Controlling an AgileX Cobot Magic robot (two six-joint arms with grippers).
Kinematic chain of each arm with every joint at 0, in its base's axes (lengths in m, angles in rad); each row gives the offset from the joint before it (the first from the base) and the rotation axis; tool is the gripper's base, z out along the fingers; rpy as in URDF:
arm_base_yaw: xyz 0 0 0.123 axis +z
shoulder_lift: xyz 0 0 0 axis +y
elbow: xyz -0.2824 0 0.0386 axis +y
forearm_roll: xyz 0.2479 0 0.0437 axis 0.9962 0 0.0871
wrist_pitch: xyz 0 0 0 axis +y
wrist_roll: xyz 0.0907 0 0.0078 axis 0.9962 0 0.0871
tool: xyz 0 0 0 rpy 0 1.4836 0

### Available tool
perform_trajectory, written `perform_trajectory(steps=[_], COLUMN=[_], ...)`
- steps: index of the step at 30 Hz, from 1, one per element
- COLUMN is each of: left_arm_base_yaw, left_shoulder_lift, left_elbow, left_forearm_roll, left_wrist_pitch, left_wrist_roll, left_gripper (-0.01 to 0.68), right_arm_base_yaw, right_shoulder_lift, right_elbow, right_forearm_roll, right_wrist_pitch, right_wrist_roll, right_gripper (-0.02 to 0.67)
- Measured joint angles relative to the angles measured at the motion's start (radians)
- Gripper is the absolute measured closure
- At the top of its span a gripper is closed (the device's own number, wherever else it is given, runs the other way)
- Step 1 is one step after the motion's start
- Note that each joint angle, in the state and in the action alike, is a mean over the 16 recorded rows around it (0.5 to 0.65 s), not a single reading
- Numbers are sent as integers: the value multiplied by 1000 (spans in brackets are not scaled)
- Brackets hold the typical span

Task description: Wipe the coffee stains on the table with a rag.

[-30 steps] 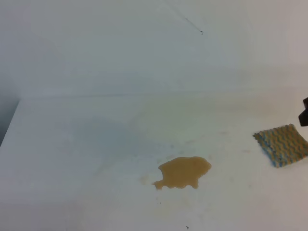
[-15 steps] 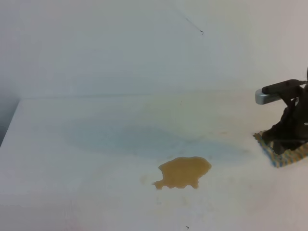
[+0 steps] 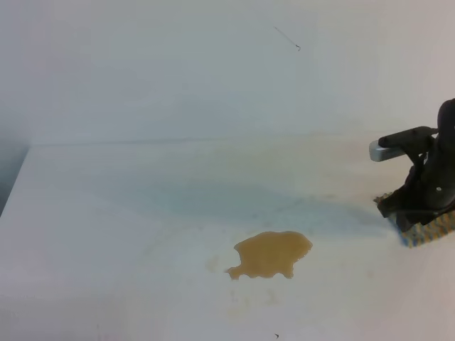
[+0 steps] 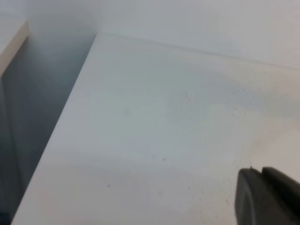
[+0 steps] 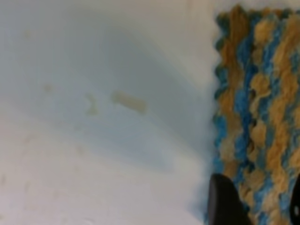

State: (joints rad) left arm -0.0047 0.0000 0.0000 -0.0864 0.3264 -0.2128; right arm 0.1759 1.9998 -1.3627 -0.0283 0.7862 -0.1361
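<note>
Tan-brown liquid, the coffee stains (image 3: 271, 255), lies as one lobed puddle on the white table (image 3: 128, 213) in the exterior high view, near the front middle. At the right edge of that view we see the right gripper (image 3: 418, 213) lowered onto the rag (image 3: 430, 232), of which only a blue-and-tan corner shows below the dark body. Rag and puddle are well apart. We cannot read the jaw spacing from this angle.

In the left wrist view we see bare tabletop (image 4: 140, 131) and a dark part of the left gripper (image 4: 267, 197) at the lower right corner. We cannot tell whether it is spread or pressed together. It holds nothing that shows.

In the right wrist view the zigzag rag (image 5: 255, 112) lies flat at the right, with pale brown smears (image 5: 127, 101) on the table to its left. One dark fingertip (image 5: 225, 201) stands over the cloth's lower edge; a second just shows at the frame's right edge, so the jaws stand spread across the cloth, not yet pinching it.

We judge the step in hand to be picking up the rag. The next move calls for closing on the weave, lifting clear, then carrying it left to the puddle.
</note>
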Motion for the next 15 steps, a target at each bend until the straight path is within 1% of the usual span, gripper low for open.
perform_trajectory(steps=[8,11,15], left_arm_base_yaw=[0,0,0], left_shoulder_lift=[0,0,0], left_elbow=[0,0,0], left_forearm_roll=[0,0,0], left_wrist_pitch=[0,0,0], left_wrist_roll=[0,0,0], left_gripper=[674,674,674], right_arm_base_yaw=[0,0,0], right_shoulder_lift=[38,53,68], right_elbow=[-3,-3,-3], right_forearm_roll=[-20,-25,-31], right_wrist_pitch=[1,10,22], right_wrist_roll=[14,16,11], right_gripper=[325,350,421])
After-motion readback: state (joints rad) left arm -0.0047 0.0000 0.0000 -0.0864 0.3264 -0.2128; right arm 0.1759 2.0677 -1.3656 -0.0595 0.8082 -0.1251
